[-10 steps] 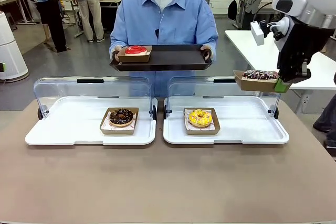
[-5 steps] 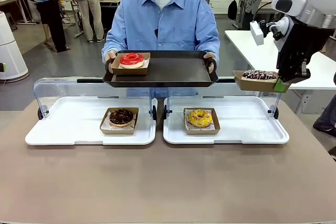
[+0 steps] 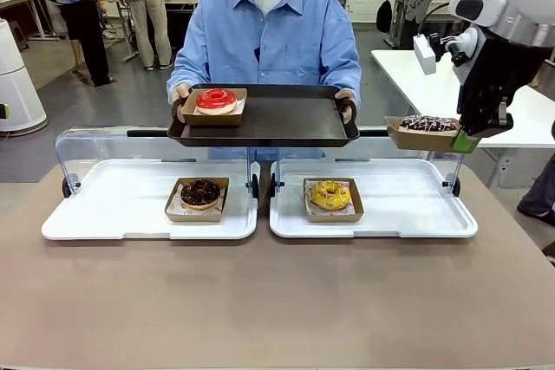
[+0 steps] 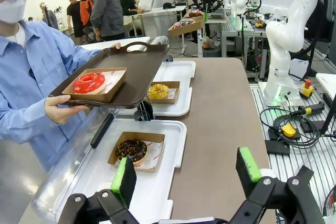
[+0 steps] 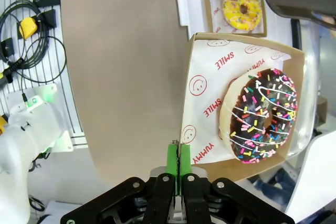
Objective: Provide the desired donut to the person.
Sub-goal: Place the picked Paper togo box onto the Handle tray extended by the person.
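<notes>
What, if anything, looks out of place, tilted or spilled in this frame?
Nothing stands out. The sprinkled donut sits flat in its cardboard tray, which the right gripper holds level by one edge. The chocolate donut and the yellow donut sit squarely in their white bins, and the red donut rests on the person's tray.

Matt brown cardboard box (image 5: 241,108), printed paper liner (image 5: 202,103), glossy, seemingly plastic dark tray (image 3: 277,119), clear plastic lids (image 3: 156,149)
</notes>
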Controlling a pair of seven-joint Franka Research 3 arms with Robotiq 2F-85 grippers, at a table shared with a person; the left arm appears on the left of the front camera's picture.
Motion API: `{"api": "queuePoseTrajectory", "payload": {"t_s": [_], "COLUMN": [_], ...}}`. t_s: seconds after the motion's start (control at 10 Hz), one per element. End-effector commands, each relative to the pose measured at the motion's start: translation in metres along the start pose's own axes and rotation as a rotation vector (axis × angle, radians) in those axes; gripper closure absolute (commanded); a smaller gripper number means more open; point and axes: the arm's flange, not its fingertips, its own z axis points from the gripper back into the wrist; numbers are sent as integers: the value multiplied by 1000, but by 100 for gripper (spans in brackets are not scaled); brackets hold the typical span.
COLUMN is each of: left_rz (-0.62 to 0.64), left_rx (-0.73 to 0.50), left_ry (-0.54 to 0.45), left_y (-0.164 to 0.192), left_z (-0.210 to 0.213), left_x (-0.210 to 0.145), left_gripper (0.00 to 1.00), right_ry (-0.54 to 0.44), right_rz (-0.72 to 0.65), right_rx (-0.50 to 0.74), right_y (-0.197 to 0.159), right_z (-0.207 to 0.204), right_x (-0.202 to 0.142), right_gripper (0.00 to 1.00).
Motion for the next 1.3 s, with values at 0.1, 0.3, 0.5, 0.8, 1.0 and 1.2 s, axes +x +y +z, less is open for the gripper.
{"api": "queuePoseTrajectory", "payload": {"t_s": [0.1, 0.3, 0.5, 0.8, 1.0, 1.2], "left_rz": [-1, -1, -1, -1, -1, -1], "left_rx": [16, 16, 16, 16, 16, 16], "left_ry": [0, 0, 0, 0, 0, 0], "left_y": [0, 0, 0, 0, 0, 0], "left_z": [1, 1, 1, 1, 1, 1], "left_x": [0, 0, 0, 0, 0, 0], "left_gripper": [0, 0, 0, 0, 0, 0], "right_ry": [14, 14, 0, -2, -4, 2], "right_rz": [-9, -9, 0, 45, 89, 134], "right_rx": [-7, -7, 0, -51, -53, -48], "right_y": [1, 1, 0, -26, -47, -64], "right_z": [2, 2, 0, 24, 21, 10], "right_x": [0, 0, 0, 52, 94, 134], "right_gripper": [100, 100, 98, 98, 98, 98]}}
